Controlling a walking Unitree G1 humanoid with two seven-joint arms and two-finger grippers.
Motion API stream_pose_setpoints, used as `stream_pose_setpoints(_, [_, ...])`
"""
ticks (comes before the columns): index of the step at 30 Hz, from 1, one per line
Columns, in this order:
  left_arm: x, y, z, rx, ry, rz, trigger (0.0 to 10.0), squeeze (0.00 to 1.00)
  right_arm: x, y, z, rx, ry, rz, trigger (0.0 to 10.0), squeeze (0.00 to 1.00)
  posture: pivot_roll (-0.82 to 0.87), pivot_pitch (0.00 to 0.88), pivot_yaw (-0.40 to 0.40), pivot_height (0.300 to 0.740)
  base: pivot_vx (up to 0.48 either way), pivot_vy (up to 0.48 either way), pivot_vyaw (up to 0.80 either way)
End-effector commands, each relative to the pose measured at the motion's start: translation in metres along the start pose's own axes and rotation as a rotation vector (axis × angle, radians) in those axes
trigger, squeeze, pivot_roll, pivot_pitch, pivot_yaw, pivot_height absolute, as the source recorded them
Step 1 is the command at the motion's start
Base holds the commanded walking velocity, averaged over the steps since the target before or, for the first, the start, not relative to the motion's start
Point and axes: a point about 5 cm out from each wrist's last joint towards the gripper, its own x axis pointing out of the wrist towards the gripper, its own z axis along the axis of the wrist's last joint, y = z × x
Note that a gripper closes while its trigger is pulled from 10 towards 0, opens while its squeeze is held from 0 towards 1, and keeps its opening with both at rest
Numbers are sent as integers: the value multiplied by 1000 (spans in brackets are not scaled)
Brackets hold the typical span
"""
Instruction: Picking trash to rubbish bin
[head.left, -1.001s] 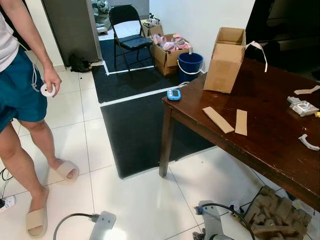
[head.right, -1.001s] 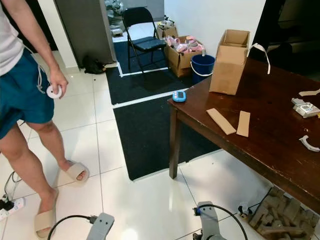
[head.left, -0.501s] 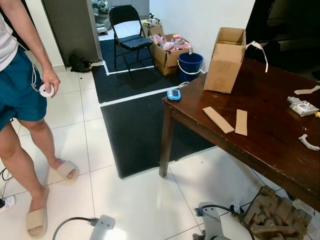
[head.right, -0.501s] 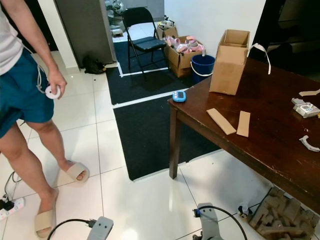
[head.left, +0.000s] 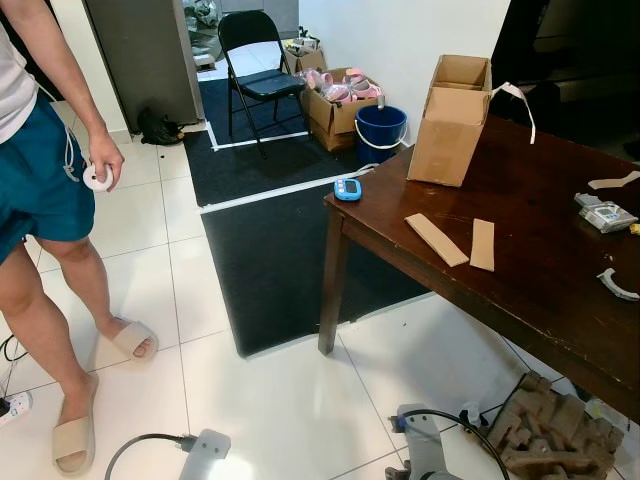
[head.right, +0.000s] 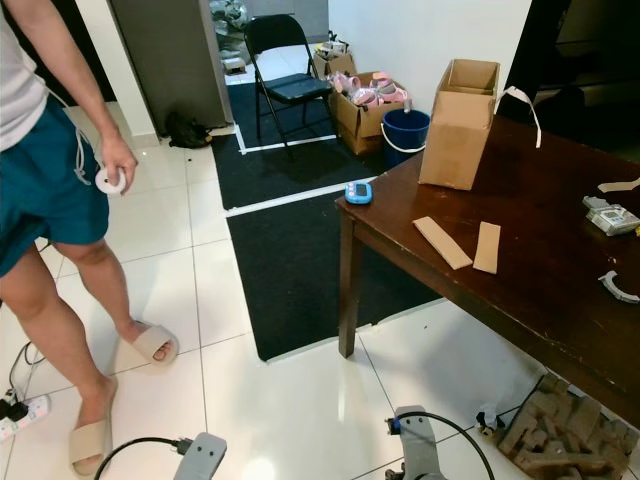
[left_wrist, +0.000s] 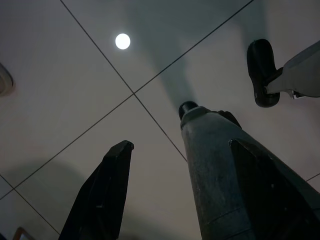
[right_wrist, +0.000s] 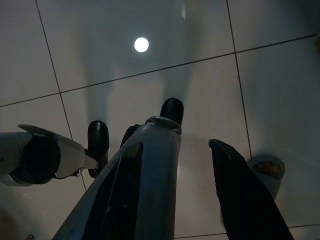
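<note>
Two flat cardboard strips (head.left: 436, 240) (head.left: 483, 245) lie on the dark wooden table (head.left: 540, 290), near its front edge. An open cardboard box (head.left: 449, 121) stands upright at the table's far corner. A blue bucket (head.left: 380, 126) sits on the floor behind the table, against the wall. A lump of brown pulp packaging (head.left: 552, 437) lies on the tiles at the bottom right. Both arms hang low by my legs. My left gripper (left_wrist: 181, 144) and right gripper (right_wrist: 176, 144) are open over the floor tiles, holding nothing.
A person (head.left: 40, 190) in sandals stands at the left, holding a small white round object (head.left: 96, 177). A black mat (head.left: 270, 250) runs under the table toward a folding chair (head.left: 255, 75). A box of pink items (head.left: 335, 105) sits beside the bucket. Small gadgets (head.left: 605, 214) lie on the table.
The person's hand with the white object has risen slightly. My left arm has dropped a little in view. Table and trash are unmoved.
</note>
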Motion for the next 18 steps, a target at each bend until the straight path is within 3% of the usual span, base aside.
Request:
stream_pose_setpoints(1, [-2, 4, -9, -9, 25, 15, 10000, 0, 1, 4, -1, -2, 9, 12, 10000, 0, 27, 3, 15, 740, 0, 0, 0])
stream_pose_setpoints(15, [-2, 2, -14, -8, 36, 14, 10000, 0, 0, 3, -2, -9, 0, 11, 10000, 0, 21, 0, 17, 740, 0, 0, 0])
stream_pose_setpoints(18, [-2, 2, -11, -5, 31, 13, 10000, 0, 0, 0, 4, 36, -43, -6, 10000, 0, 20, 0, 19, 740, 0, 0, 0])
